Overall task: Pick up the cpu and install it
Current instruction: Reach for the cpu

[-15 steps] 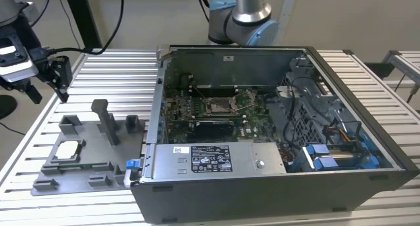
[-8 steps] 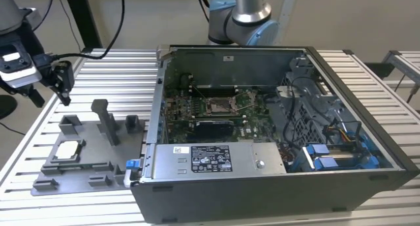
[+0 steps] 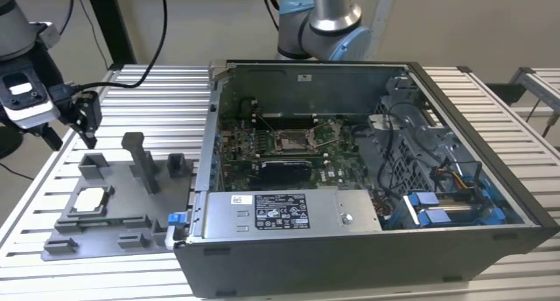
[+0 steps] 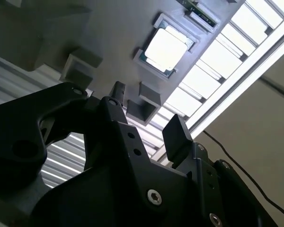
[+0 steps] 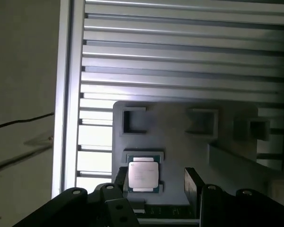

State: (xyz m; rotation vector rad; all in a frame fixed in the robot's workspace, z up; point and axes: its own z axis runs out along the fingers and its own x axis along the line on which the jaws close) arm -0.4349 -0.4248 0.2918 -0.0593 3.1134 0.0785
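Observation:
The cpu (image 3: pixel 90 200) is a small square chip with a pale silver top, lying flat in a recess of the grey holder plate (image 3: pixel 131 212) at the exterior view's left. My gripper (image 3: pixel 88 138) hangs above the far end of that plate, clear of the chip. Both wrist views look down past the black fingers. In the first wrist view the cpu (image 5: pixel 143 176) appears between the spread fingers of my gripper (image 5: pixel 155 182), closer to one of them. In the second wrist view the cpu (image 4: pixel 165 47) lies beyond my gripper (image 4: pixel 146 111). The gripper is open and holds nothing.
An open computer case (image 3: pixel 350 71) lies on the slatted aluminium table (image 3: pixel 157 91), with the dark socket frame (image 3: pixel 292 141) on its motherboard and a silver labelled box (image 3: pixel 280 212) at the front. Grey posts (image 3: pixel 140 160) stand up from the holder plate near the cpu.

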